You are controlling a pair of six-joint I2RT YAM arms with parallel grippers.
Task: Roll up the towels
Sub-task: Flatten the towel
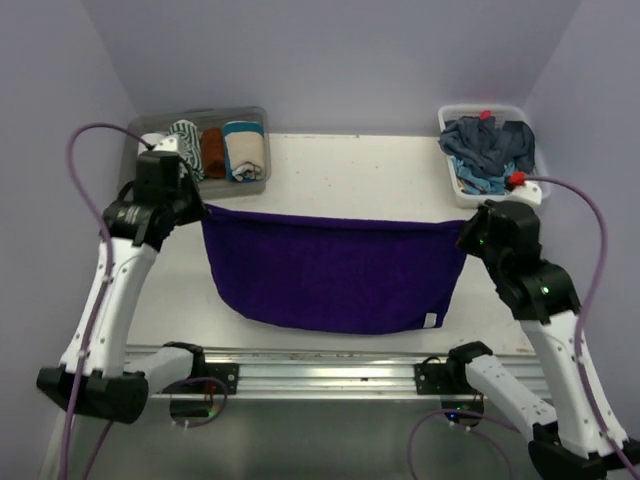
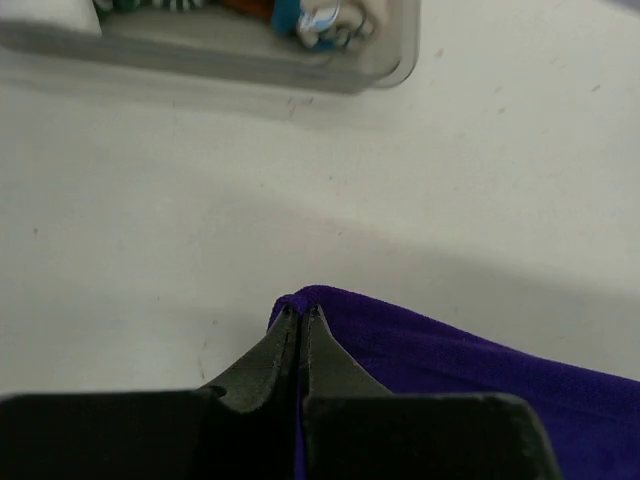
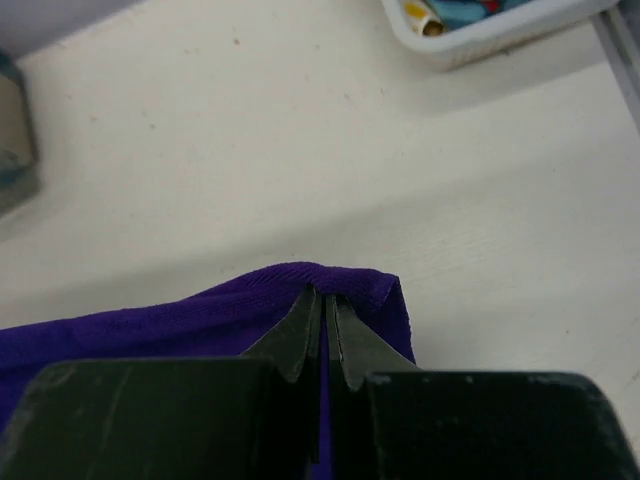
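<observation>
Spreading seems the step in hand: the left end effector (image 2: 302,312) and the right end effector (image 3: 322,298), each closed tight on one top corner, hold the purple towel (image 1: 330,275) stretched between them over the tabletop (image 1: 350,165), so next it should be laid flat before rolling.

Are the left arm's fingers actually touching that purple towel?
Touching. The left wrist view shows the left fingers closed on the purple towel, its corner pinched between them.
</observation>
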